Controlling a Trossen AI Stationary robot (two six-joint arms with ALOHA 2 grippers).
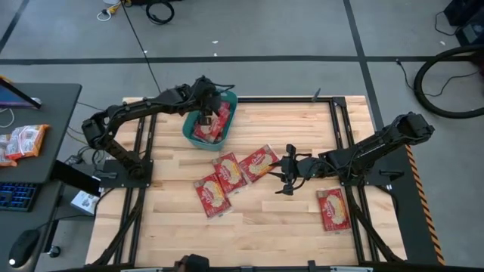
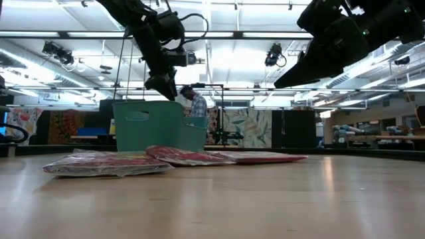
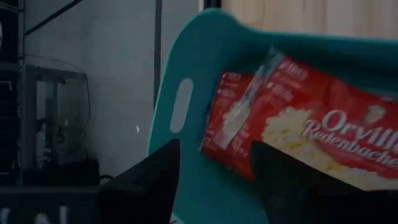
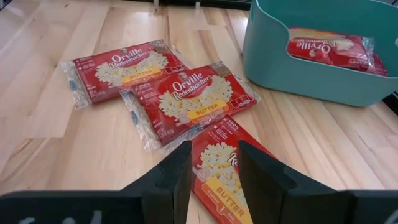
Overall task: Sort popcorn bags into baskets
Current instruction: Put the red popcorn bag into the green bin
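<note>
Sorting is partway: bags are lying in the basket [image 1: 190, 125], four are waiting on the counter [image 1: 265, 215]. Left fingers [image 3: 211, 180] are hovering open over it; right fingers [image 4: 214, 168], part open, are hovering near one bag [image 4: 221, 171].

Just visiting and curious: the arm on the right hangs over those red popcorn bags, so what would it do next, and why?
Probably wait where it is while the left arm works. The right gripper is part open above the nearest popcorn bag, not touching it, and is nearly still. The left gripper is over the basket, which already holds bags.
</note>
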